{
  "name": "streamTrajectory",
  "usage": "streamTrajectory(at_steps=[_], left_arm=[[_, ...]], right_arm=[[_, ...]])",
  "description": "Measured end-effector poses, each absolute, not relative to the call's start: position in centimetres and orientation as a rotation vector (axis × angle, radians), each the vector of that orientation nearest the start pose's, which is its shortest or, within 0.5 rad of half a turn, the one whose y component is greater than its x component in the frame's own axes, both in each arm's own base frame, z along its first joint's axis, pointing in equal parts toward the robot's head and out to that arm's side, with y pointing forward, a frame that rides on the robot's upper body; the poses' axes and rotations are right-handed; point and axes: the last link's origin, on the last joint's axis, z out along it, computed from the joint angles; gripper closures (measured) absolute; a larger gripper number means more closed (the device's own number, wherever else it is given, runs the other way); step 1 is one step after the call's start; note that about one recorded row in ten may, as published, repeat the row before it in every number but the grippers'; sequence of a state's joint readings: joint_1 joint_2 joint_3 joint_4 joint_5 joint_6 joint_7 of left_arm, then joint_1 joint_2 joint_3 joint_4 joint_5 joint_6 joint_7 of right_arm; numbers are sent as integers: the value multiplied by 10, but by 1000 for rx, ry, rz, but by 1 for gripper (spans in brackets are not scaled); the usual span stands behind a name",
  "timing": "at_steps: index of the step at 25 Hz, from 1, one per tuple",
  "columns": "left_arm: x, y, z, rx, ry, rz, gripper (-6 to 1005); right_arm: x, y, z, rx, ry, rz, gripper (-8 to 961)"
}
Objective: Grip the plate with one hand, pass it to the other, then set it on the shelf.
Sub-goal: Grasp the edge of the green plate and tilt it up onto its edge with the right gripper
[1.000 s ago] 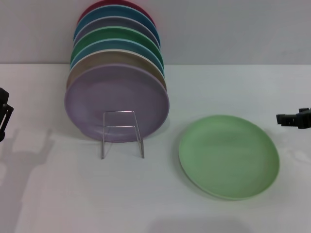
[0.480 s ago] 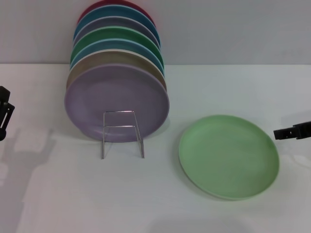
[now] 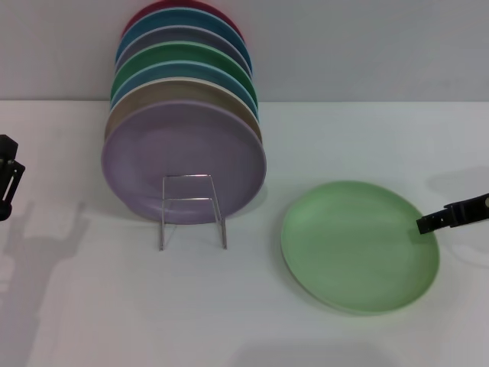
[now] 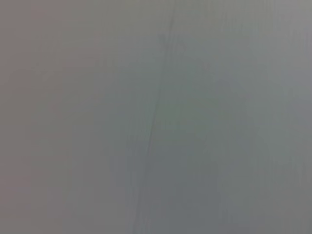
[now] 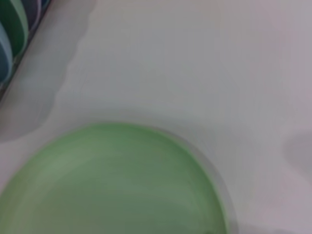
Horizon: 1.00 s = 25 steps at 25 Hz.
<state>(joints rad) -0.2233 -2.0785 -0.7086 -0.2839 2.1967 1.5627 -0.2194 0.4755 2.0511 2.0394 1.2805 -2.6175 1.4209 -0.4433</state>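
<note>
One pale mint-green plate [image 3: 359, 246] lies flat on the white table [image 3: 229, 306], face up, to the right of the shelf [image 3: 192, 211] and apart from it; in the right wrist view the same plate [image 5: 112, 180] fills the lower part, with bare table beyond it. Right gripper [image 3: 425, 224] sits at the plate's right rim, its dark tip over or just touching the edge; contact cannot be confirmed, and whether its fingers are spread or closed cannot be told from here. Left gripper [image 3: 6, 183] is parked at the far left edge of the table, well apart from everything; finger state likewise not readable; left wrist view shows only a blank grey surface.

Handling, as judgement: plate looks rigid, shallow, matte; probably light to moderate in weight; breakable if ceramic, so no dropping at the hand-over. Lying flat leaves little clearance under it; the raised rim is the only purchase, so pinch across the rim at the right edge, one finger above and one below. Matte finish should give fair friction, yet a rim grip leaves the plate hanging out to one side; expect sag or slip.

Counts: one loose mint plate; one wire shelf, silver, with a rectangular front loop; seven plates standing on edge in it, lilac plate [image 3: 183, 164] in front, then tan, blue, emerald, greyish lilac, blue and dark red behind; two grippers.
</note>
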Motion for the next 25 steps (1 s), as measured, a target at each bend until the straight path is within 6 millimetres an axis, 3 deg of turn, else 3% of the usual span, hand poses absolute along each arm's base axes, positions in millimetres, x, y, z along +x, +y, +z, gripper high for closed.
streamTrajectory(at_steps=[8,25], left_arm=[[-317,257,3,-1418,-462,-1029,135],[-319,257,6,-1415,-447,-1020,136]], right_arm=[[265,367,45,-2150,1432,-236,294],[266,370,36,-2090,1506,-275,431]])
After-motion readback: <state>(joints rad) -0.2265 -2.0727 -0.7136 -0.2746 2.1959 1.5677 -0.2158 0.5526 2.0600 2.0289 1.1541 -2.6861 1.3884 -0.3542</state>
